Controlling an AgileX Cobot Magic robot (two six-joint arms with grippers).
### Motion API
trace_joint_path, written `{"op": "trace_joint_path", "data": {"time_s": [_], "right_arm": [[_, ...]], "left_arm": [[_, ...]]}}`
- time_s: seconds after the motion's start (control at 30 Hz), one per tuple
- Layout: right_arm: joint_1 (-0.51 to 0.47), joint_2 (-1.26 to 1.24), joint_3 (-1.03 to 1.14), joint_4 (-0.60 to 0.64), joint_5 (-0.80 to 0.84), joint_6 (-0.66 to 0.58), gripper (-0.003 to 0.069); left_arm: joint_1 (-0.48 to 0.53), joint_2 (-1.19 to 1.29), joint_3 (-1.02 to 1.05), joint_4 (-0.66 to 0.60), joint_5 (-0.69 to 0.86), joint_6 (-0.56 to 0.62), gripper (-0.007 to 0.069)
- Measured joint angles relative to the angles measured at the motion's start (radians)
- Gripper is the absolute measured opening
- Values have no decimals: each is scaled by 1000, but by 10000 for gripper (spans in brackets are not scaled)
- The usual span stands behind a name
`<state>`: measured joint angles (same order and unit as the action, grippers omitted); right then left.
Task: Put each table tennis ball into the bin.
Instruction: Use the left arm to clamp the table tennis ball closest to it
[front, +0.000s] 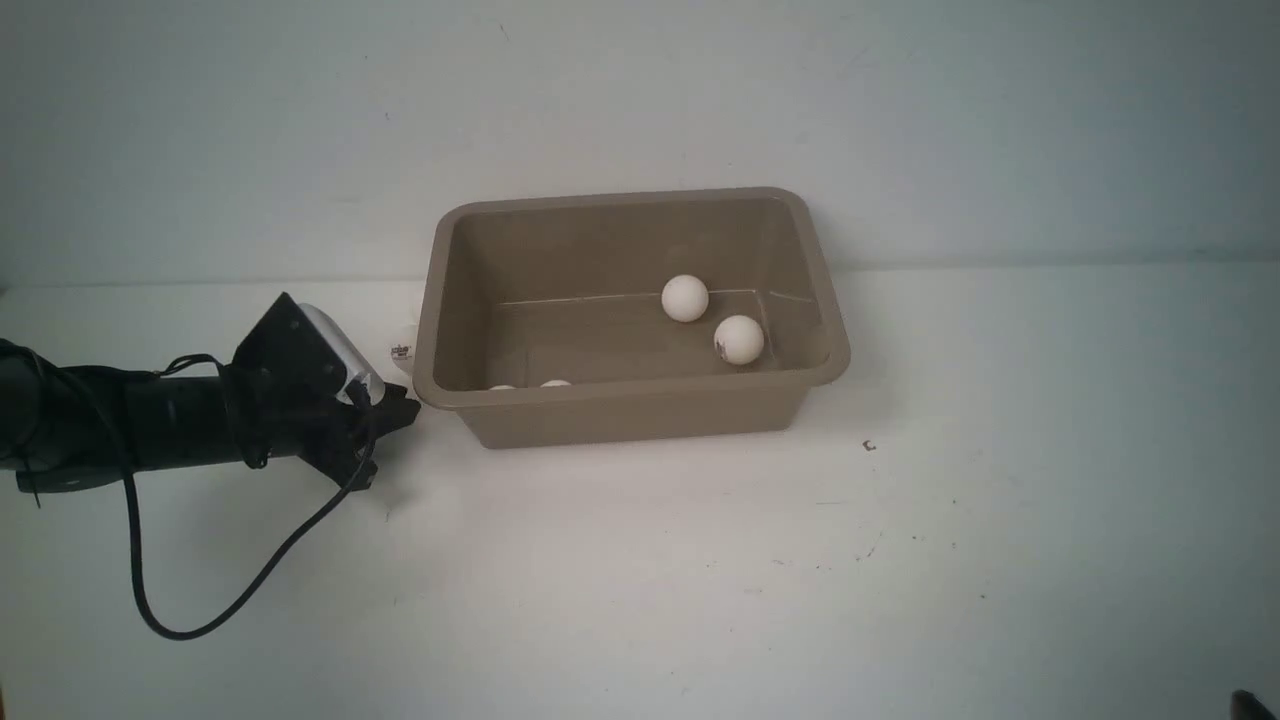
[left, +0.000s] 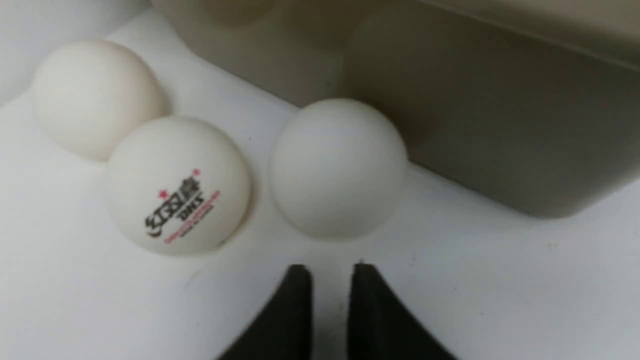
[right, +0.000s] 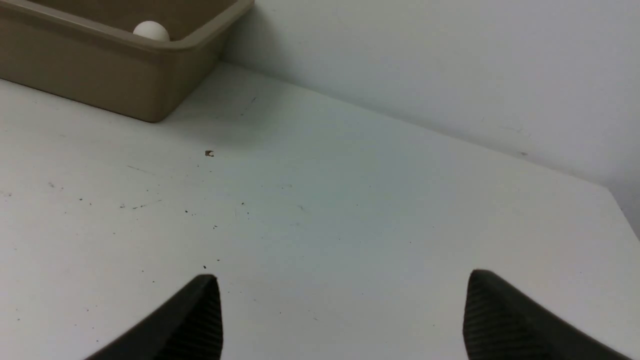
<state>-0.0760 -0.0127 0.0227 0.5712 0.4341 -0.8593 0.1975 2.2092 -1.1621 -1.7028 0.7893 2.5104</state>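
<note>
Left gripper: nearly closed, facing three table tennis balls beside the bin near the bench's rear edge. Right gripper: spread.

One table tennis ball just outside the bin carries a printed logo, seen upside down in the left wrist view. It has bold black stylised characters, two red stars beside them and a line of small red lettering, none sharp enough to read for certain. In the front view, the marked ball in the bin bears a dark print too small to read.
</note>
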Motion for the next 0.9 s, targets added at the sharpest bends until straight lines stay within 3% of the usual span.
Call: {"op": "trace_joint_path", "data": {"time_s": [0.13, 0.4, 0.57, 0.73, 0.9], "right_arm": [[0, 0, 0, 0, 0, 0, 589], [0, 0, 0, 0, 0, 0, 589], [0, 0, 0, 0, 0, 0, 589], [0, 0, 0, 0, 0, 0, 589], [0, 0, 0, 0, 0, 0, 589]], "left_arm": [[0, 4, 0, 0, 17, 0, -3], [0, 4, 0, 0, 54, 6, -4], [0, 4, 0, 0, 58, 107, 0], [0, 4, -8, 2, 21, 172, 45], [0, 4, -58, 3, -38, 172, 151]]}}
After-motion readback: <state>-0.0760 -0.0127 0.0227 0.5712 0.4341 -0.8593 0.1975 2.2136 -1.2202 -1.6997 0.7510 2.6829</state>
